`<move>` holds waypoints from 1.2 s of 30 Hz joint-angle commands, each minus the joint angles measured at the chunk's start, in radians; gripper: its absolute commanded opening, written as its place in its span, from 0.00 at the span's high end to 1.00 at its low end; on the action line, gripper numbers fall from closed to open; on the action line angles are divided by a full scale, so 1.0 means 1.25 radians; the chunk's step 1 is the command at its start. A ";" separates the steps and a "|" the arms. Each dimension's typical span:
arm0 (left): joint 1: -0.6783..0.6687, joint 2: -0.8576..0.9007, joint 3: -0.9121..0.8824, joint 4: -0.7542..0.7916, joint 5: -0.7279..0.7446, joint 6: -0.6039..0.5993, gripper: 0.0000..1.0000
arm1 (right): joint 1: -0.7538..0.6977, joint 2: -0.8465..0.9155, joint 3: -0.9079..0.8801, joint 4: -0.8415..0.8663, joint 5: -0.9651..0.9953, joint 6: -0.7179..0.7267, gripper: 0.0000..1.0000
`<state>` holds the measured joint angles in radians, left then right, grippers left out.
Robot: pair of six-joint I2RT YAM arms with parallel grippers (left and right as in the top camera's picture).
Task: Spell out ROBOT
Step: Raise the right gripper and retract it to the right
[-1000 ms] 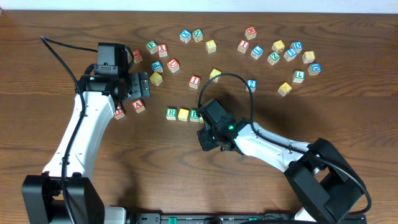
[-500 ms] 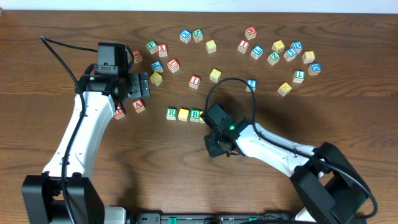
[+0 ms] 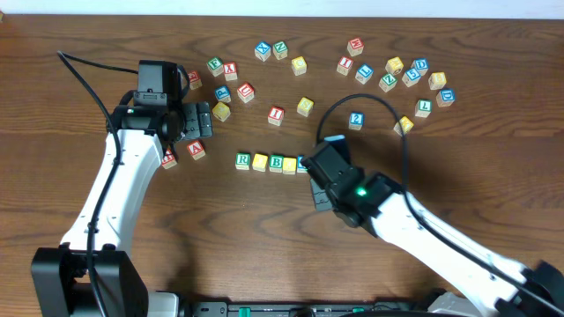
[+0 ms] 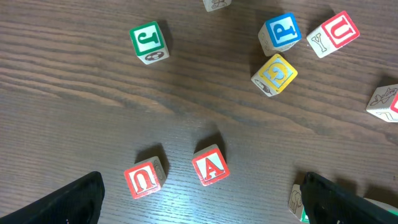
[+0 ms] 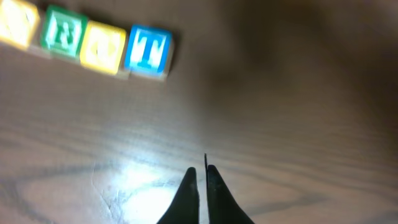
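Take the R cube [image 3: 243,160] as your reference on the table [image 3: 220,238]. In the overhead view a row goes from it to the right: a yellow cube [image 3: 260,162], the B cube [image 3: 277,163], a second yellow cube [image 3: 290,165] and then the T cube [image 5: 147,48]. They lie close side by side in one line. From above, the T cube is partly hidden under your right arm, but the right wrist view shows its blue letter clearly at the end of the row. Your right gripper [image 5: 203,171] hangs over bare wood just beyond the T end of the row, on the side far from R and a little toward the robot. Its fingers are pressed together and they carry nothing. Your left gripper [image 3: 203,121] is up and to the left of R, well apart from it. Its fingers are spread wide and are empty. In the left wrist view, the red A cube [image 4: 209,168] and the red U cube [image 4: 144,179] lie on the table between the two fingertips, touching neither.
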<state>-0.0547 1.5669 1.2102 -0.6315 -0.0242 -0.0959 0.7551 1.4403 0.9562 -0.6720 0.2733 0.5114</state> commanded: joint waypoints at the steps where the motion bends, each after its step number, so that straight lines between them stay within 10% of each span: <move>1: 0.003 -0.001 -0.008 -0.003 0.005 0.011 0.01 | -0.007 -0.068 0.010 0.002 0.153 0.012 0.95; 15: 0.003 -0.001 -0.008 -0.003 0.005 0.011 0.01 | -0.162 -0.112 0.014 -0.010 0.132 -0.045 0.98; 23: 0.003 -0.001 -0.008 0.016 0.014 0.010 0.01 | -0.166 -0.111 0.014 -0.010 0.132 -0.091 0.35; 29: 0.002 -0.001 -0.008 -0.007 0.015 -0.031 0.61 | -0.167 -0.111 0.014 -0.007 0.136 -0.093 0.24; 36: 0.002 -0.001 -0.013 -0.061 0.035 -0.030 0.66 | -0.167 -0.111 0.014 -0.001 0.136 -0.093 0.17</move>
<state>-0.0551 1.5669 1.2102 -0.6933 0.0044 -0.1261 0.5529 1.3029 0.9565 -0.6758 0.4343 0.4007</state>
